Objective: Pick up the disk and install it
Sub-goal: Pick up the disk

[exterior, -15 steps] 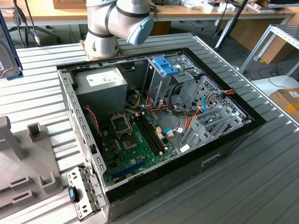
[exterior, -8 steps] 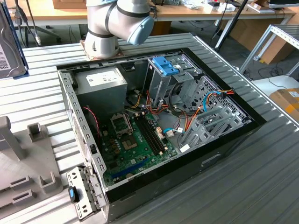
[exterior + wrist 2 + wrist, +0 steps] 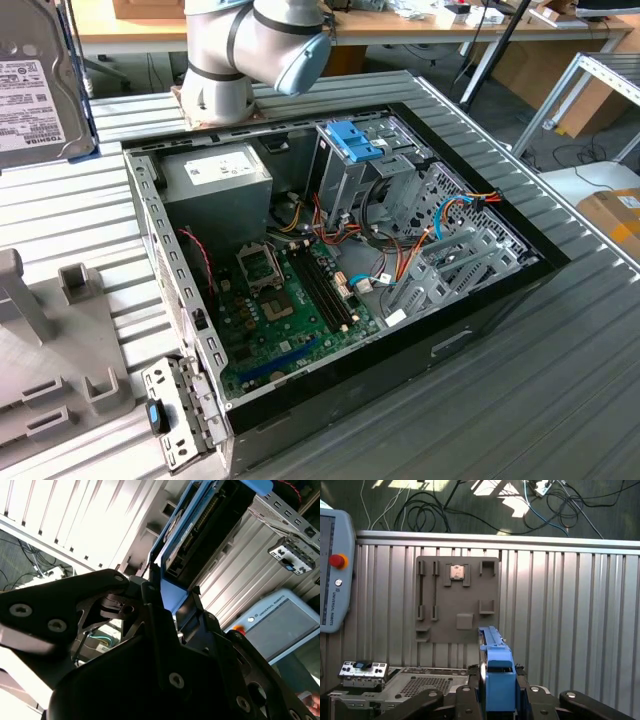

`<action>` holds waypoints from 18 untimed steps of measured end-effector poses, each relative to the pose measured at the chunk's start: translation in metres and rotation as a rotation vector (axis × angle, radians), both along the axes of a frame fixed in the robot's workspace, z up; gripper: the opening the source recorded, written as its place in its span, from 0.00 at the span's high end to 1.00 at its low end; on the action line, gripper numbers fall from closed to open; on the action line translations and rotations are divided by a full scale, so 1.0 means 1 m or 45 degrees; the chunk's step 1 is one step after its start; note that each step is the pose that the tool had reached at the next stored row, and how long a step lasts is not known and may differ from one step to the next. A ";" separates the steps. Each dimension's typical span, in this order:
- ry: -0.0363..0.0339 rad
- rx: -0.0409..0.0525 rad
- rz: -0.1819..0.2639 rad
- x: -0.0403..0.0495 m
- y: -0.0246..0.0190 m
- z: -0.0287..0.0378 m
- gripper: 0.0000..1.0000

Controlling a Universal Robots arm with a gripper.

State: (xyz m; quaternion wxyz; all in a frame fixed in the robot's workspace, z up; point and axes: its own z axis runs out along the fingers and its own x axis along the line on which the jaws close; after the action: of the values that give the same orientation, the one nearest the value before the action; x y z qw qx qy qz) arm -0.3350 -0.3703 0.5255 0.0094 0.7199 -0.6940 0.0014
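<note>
**Disk point(image 3: 496, 662) held in the claw point(image 3: 498, 692)**

The claw is clamped on one blue end of the disk. In both wrist views the disk's long axis runs straight out from the claw. Beyond it is the computer case point(image 3: 420, 685). Farther off, a grey fixture board point(image 3: 457, 600) lies on the ribbed worktop point(image 3: 560, 605).
</note>
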 end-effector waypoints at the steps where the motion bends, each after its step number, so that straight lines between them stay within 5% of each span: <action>1: 0.0000 0.000 0.000 0.0046 0.0000 0.0000 0.64; 9: 0.0000 0.000 0.000 0.0271 0.0000 0.0000 0.64; 18: 0.0000 0.000 0.000 0.0341 0.0000 0.0000 0.64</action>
State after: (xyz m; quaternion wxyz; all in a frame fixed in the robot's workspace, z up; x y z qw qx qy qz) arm -0.3010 -0.3703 0.5254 0.0093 0.7200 -0.6940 0.0014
